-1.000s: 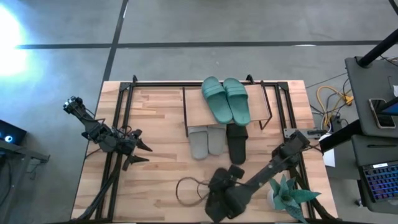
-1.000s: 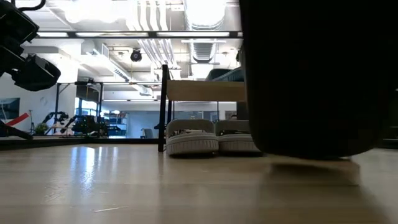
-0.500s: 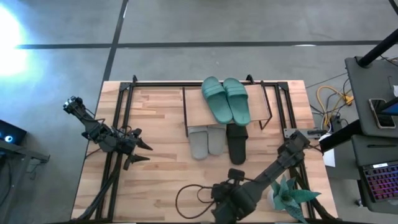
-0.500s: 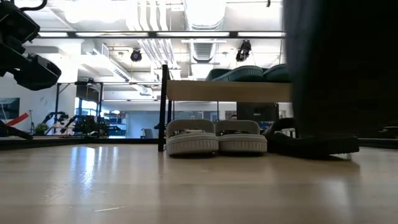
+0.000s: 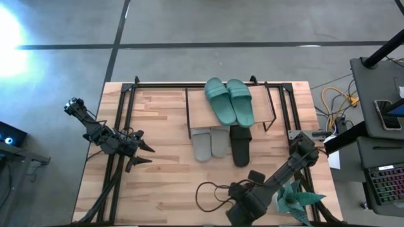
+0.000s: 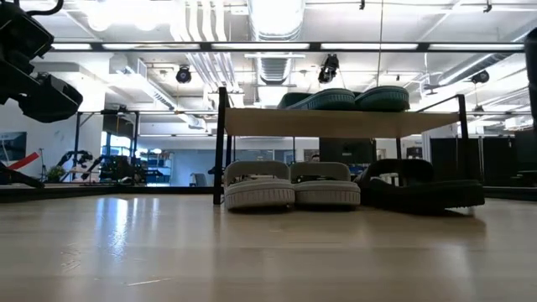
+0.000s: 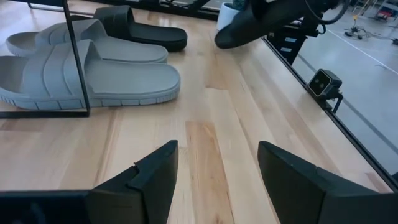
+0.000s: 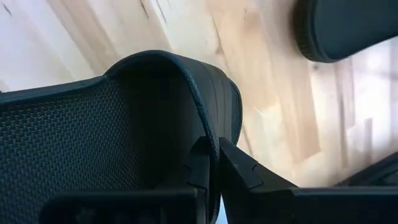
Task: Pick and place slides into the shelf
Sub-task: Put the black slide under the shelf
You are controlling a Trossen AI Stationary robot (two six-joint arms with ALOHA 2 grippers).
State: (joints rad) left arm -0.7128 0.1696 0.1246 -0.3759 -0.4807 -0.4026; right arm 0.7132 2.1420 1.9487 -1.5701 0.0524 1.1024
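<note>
The slides are mostly home, so you are on the last one. The teal pair lies on top of the shelf, the grey pair sits beneath the plank, and one black slide lies just beside the grey ones. Its mate, the held black slide, is between the jaws of the right gripper, which are pressed together on the edge of its strap. The shelf is well ahead of those jaws, across the table. What is left for you: carry this slide over and set it down next to its partner.

The left gripper waits with its jaws spread and nothing between them; the grey pair lies ahead of them.

Only the right wrist view shows you the pinch itself. In the high view the right gripper and its load merge into one dark mass, so you can place the arm there but probably not judge the grip. The low view gives you the two levels cleanly, teal above and grey and black below, yet shows no right gripper at all
</note>
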